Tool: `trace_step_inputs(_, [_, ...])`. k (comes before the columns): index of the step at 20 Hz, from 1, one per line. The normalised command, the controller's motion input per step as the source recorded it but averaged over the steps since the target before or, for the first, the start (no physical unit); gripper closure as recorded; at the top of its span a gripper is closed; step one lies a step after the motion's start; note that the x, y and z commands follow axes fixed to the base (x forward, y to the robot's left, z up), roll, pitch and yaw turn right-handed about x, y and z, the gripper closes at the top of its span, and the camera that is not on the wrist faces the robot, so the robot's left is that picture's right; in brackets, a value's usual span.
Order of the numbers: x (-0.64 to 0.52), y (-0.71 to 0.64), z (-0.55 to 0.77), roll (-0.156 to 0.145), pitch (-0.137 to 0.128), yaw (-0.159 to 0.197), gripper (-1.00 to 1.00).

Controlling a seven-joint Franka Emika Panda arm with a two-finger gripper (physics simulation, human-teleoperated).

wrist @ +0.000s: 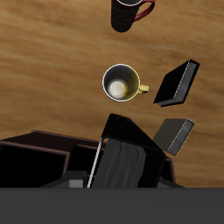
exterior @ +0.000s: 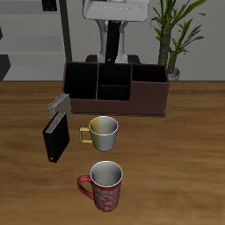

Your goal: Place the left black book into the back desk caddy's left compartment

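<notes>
Overhead, the gripper (exterior: 113, 51) is being held behind the back desk caddy (exterior: 114, 105), near the robot's base. A black book is being carried by it.

Open tabletop is being left toward the front edge on either side of the red mug (exterior: 105, 185), and between the caddy's tall end and the table's side.

A black book and a grey book are being shown off the caddy's tall end, almost in line with each other. The grey book by the caddy (exterior: 59, 105) is standing just beside the tall end wall, long axis roughly vertical. The black book nearer the front (exterior: 56, 139) is standing apart from it, beside the yellow-handled mug (exterior: 104, 132), slightly tilted, long axis also close to vertical, with a broad face toward the mugs.

The left compartment (exterior: 81, 81), the tall black-walled end bay, is being seen open-topped, with nothing showing inside. The two middle cells (exterior: 113, 83) and the high-fronted maroon bay (exterior: 148, 93) are likewise showing no contents. Both mugs are standing upright.
</notes>
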Motion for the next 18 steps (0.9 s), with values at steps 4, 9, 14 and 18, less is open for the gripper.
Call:
trace_step_inputs(4, [-0.36, -0.15, -0.09, -0.019, -0.012, -0.018, 1.0])
trace_step_inputs(9, [-0.32, -0.04, -0.09, -0.025, -0.024, 0.019, 1.0])
trace_step_inputs(14, [-0.25, -0.03, 0.0, -0.032, -0.028, 0.017, 1.0])
trace_step_inputs(18, [-0.18, -0.11, 0.01, -0.038, -0.017, 0.005, 1.0])
